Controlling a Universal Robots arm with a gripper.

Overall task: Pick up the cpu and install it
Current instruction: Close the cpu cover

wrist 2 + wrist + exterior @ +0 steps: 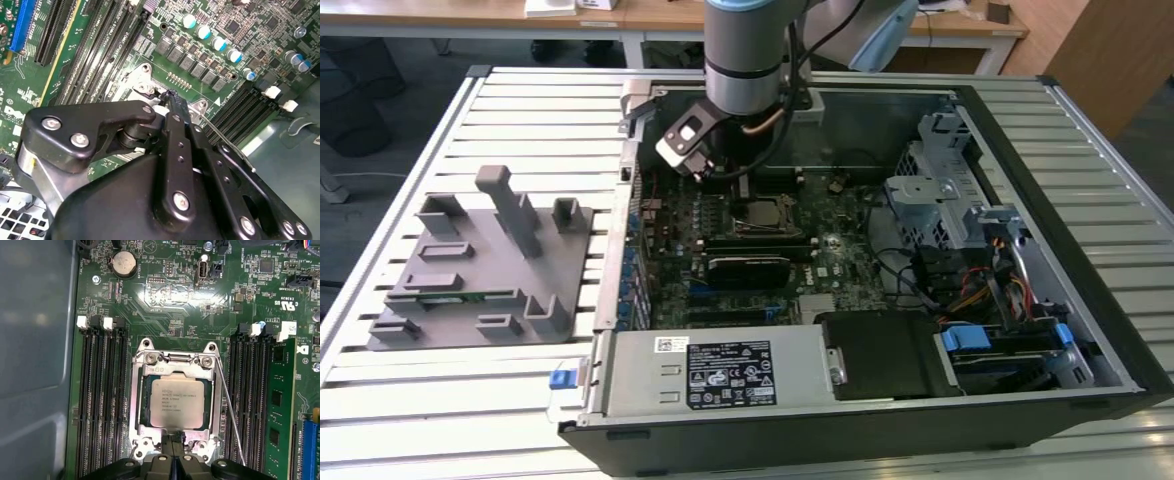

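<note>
Seating looks done: cpu (pixel 177 402) lies inside the socket frame (pixel 140 390); gripper (pixel 173 440), fingers pressed together and holding nothing, is at the frame's edge.

The arm (pixel 744 50) hangs upright, its black hand (pixel 175 440) pointing down with fingers (pixel 164 462) closed tip to tip.

The silver-grey square cpu (pixel 177 402) lies flat within the socket frame (pixel 138 405).

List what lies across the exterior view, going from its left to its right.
grey fixture plate → blue expansion slots → cpu, seated in its socket → metal drive cage
</note>
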